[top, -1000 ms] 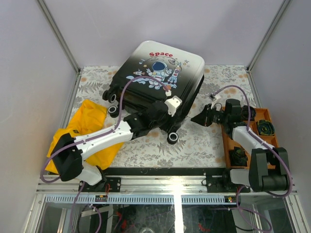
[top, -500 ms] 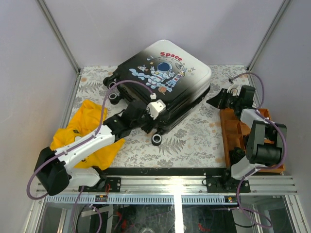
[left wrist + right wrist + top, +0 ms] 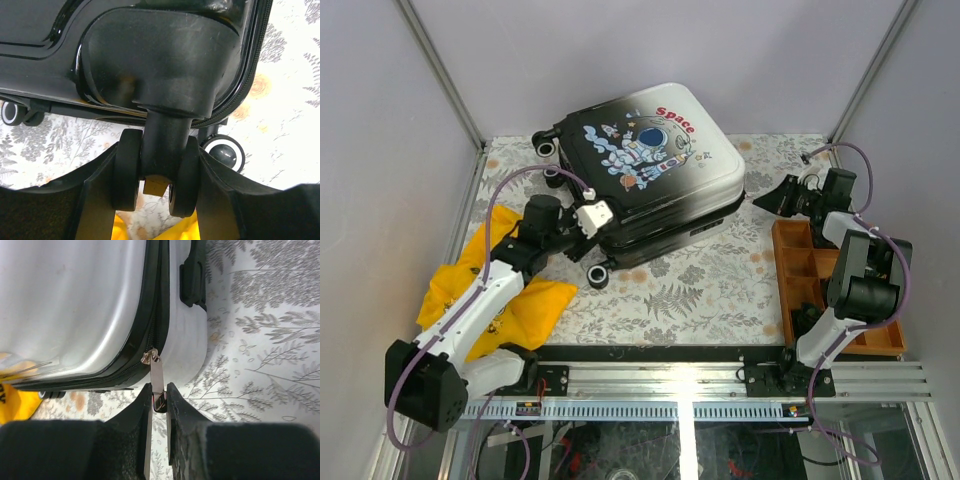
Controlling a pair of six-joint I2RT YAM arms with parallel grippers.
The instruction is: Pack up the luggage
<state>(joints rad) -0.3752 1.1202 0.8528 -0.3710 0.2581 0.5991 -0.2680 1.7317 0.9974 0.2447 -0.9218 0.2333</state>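
The luggage (image 3: pixel 650 160) lay closed on the far middle of the table (image 3: pixel 720 290). Your left gripper (image 3: pixel 155 190) clamped 1 wheel (image 3: pixel 127 175), and your right gripper (image 3: pixel 159 402) pinched the zipper pull (image 3: pixel 157 375). You needed to brace that wheel firmly and draw the pull along the seam, never outward.

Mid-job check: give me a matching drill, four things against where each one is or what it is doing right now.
Things:
1. left gripper
2. right gripper
3. yellow cloth
4. orange tray

States:
A. jaws pinching the zipper pull of the suitcase
B. at the right edge of the table
C. jaws clamped on a suitcase wheel
D. crumpled on the table's left side

Pairs: 1-C, 2-A, 3-D, 4-B
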